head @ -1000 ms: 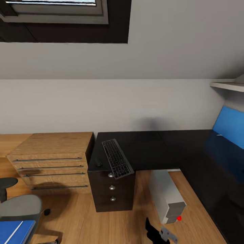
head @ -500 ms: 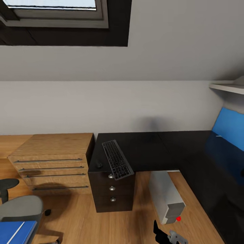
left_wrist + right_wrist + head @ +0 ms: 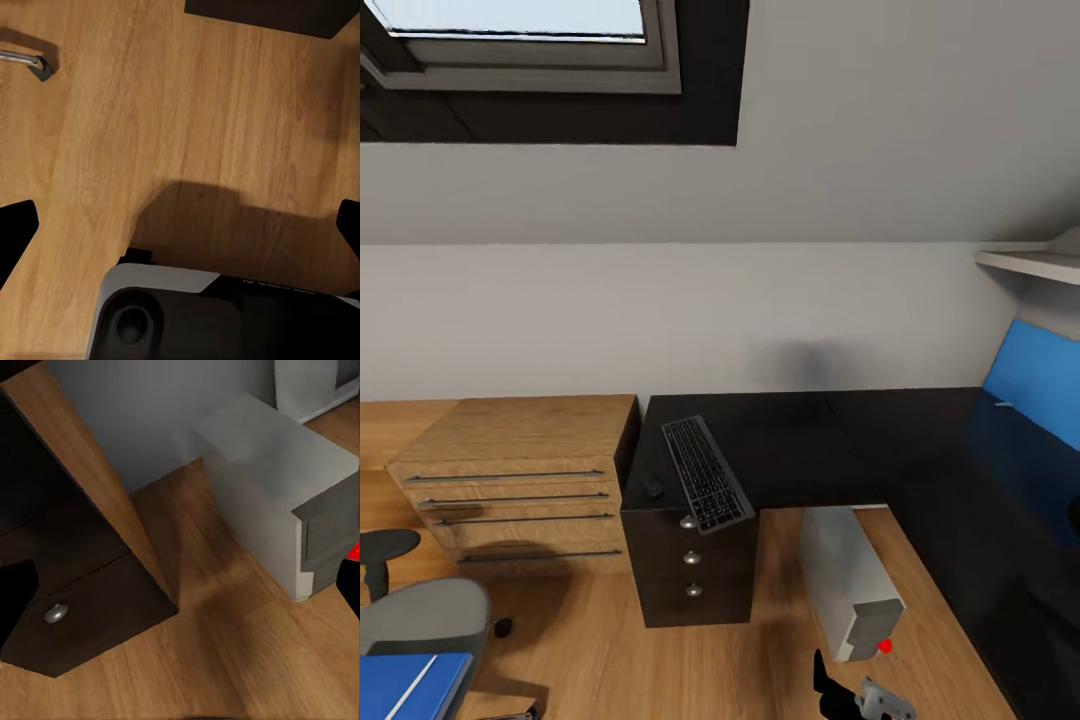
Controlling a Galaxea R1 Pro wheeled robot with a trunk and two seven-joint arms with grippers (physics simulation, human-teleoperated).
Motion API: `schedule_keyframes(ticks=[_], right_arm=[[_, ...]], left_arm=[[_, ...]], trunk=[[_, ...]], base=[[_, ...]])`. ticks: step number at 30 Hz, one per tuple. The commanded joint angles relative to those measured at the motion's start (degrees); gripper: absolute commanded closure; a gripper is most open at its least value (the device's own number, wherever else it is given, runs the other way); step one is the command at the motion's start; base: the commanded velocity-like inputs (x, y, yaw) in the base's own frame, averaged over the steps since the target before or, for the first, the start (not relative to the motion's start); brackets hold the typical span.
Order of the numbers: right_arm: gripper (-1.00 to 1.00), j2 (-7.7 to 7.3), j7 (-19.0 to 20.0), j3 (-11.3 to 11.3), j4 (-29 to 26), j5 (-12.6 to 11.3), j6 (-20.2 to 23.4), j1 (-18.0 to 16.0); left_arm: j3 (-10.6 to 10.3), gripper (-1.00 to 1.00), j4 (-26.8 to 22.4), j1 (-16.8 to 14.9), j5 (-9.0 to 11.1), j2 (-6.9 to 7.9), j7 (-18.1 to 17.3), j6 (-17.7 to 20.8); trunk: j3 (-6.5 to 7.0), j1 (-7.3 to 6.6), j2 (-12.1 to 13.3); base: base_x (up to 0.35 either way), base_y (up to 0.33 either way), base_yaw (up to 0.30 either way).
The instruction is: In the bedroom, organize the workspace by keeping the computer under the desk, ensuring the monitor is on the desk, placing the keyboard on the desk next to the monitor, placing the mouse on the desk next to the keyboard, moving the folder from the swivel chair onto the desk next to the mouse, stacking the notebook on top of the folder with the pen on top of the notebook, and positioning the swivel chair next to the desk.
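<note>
The L-shaped black-topped bench (image 3: 810,440) is seen in the head view against the grey-white wall, with its blue back panel (image 3: 1032,388) at the right. The keyboard (image 3: 705,472) is lying on the bench near its left end, angled, with its near end projecting slightly past the front edge above the black drawers (image 3: 692,570). A small dark object, possibly the mouse (image 3: 653,489), is noted on the bench just beside the keyboard; too small to confirm. The computer (image 3: 850,580) is standing on the wood floor (image 3: 610,640) in the bench's inner corner, partly under the top, its darker end face with the red dot turned toward the camera. A light wooden cabinet (image 3: 520,480) is positioned against the bench's left end. The swivel chair (image 3: 420,620) is seen at the lower left, well apart from the bench, with the blue folder (image 3: 405,685) lying on its seat. The right end effector (image 3: 860,700) is seen low near the computer; both end effectors (image 3: 180,225) (image 3: 180,585) are recorded with fingertips spread wide, nothing between them.
</note>
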Motion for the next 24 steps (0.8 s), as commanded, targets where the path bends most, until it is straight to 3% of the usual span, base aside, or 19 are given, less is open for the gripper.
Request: schedule_keyframes(ticks=[1,5,8,9,10,15,24], right_arm=[[-1.0,0.02,0.51,0.6,0.14,-0.66,-0.23,-0.05],[-1.0,0.09,0.42,2.06,0.25,-0.68,-0.54,-0.05],[-1.0,0.28,0.38,2.9,0.33,-0.68,-0.69,-0.05],[-1.0,0.23,0.37,2.92,0.34,-0.68,-0.7,-0.05],[-1.0,0.23,0.37,2.92,0.34,-0.68,-0.7,-0.05],[-1.0,0.22,0.37,2.92,0.34,-0.68,-0.71,-0.05],[-1.0,0.18,0.37,2.86,0.34,-0.68,-0.7,-0.05]], left_arm=[[-0.19,-1.0,-0.1,0.01,0.56,0.04,0.38,0.09],[-0.18,-1.0,-0.07,-0.04,0.56,0.04,0.39,0.09],[-0.13,-1.0,1.33,-1.04,0.56,0.04,2.81,0.12],[-0.08,-1.0,8.96,-5.75,0.6,0.02,8.85,0.11],[-0.06,-1.0,10.61,-6.78,0.62,-0.01,9.35,0.1],[-0.04,-1.0,13.68,-8.71,0.51,-0.76,10.02,-0.14],[-0.03,-1.0,13.97,-8.88,0.35,-1.34,10.06,-0.53]], trunk=[[0.12,-0.21,0.36],[0.84,-1.09,1.96],[1.38,-1.75,3.17],[1.56,-1.97,3.57],[1.73,-2.19,3.97],[2.63,-3.29,5.97],[2.63,-3.29,5.97]], base=[[0.0,0.0,0.0],[0.0,0.0,0.0],[0.0,0.0,0.0],[0.0,0.0,0.0],[0.0,0.0,0.0],[0.0,0.0,0.147],[0.0,0.0,0.254]])
